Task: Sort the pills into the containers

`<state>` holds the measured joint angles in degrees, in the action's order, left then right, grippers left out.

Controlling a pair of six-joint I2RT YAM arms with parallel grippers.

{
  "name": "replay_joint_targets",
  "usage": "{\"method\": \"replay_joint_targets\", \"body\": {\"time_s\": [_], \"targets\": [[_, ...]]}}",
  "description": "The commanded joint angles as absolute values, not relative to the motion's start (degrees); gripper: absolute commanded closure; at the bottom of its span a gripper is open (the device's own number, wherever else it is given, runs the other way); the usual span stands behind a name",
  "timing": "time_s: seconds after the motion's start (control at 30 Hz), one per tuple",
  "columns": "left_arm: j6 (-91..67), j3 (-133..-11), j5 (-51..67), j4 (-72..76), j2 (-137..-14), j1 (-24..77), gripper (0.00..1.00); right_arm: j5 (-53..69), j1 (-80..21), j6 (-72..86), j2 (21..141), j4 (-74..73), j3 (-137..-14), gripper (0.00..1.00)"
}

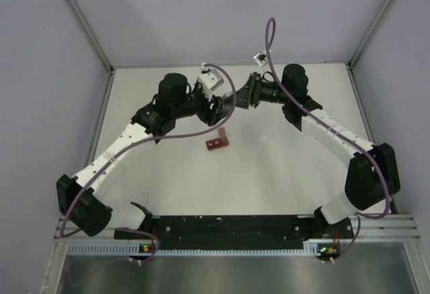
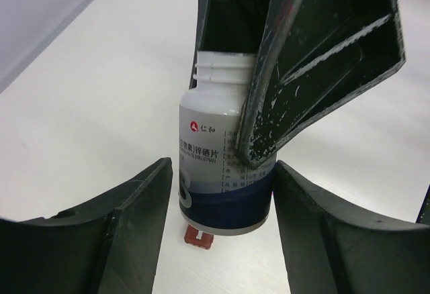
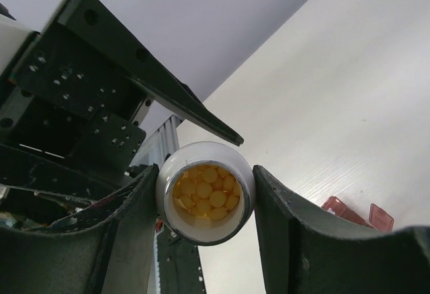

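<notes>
A white pill bottle (image 2: 222, 146) with a blue band is held in the air between the two grippers. It has no cap, and yellow pills (image 3: 205, 197) show in its mouth. My right gripper (image 3: 205, 170) is shut on its upper half, both fingers flush with it. Its finger (image 2: 282, 106) crosses the bottle's neck. My left gripper (image 2: 223, 163) flanks the lower half with a thin gap on one side. The dark red-brown containers (image 1: 217, 142) lie on the table below the bottle (image 2: 197, 235), with lids up (image 3: 356, 213). The grippers meet at the table's back centre: left (image 1: 220, 109), right (image 1: 236, 99).
A small white disc (image 1: 263, 137) lies on the table right of the containers. Grey walls close in the table (image 1: 168, 166) at the back and both sides. The arms' base rail (image 1: 228, 230) runs along the near edge.
</notes>
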<state>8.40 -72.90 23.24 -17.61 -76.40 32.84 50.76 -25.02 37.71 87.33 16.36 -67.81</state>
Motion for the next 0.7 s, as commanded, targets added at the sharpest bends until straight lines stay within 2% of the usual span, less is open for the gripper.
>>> {"method": "replay_joint_targets", "body": {"time_s": [0.0, 0.53, 0.67], "targets": [[6.42, -76.99, 23.11, -13.53, -75.59, 32.7, 0.33, 52.64, -24.61, 41.65, 85.08, 21.44, -66.89, 0.99], [4.31, -82.35, 26.89, -15.21, -76.81, 32.78, 0.24, 55.9, -21.09, 50.8, 87.27, 25.05, -72.24, 1.0], [3.6, -83.32, 29.61, -15.12, -77.17, 32.7, 0.19, 56.77, -20.66, 53.26, 88.24, 25.66, -74.0, 1.0]]}}
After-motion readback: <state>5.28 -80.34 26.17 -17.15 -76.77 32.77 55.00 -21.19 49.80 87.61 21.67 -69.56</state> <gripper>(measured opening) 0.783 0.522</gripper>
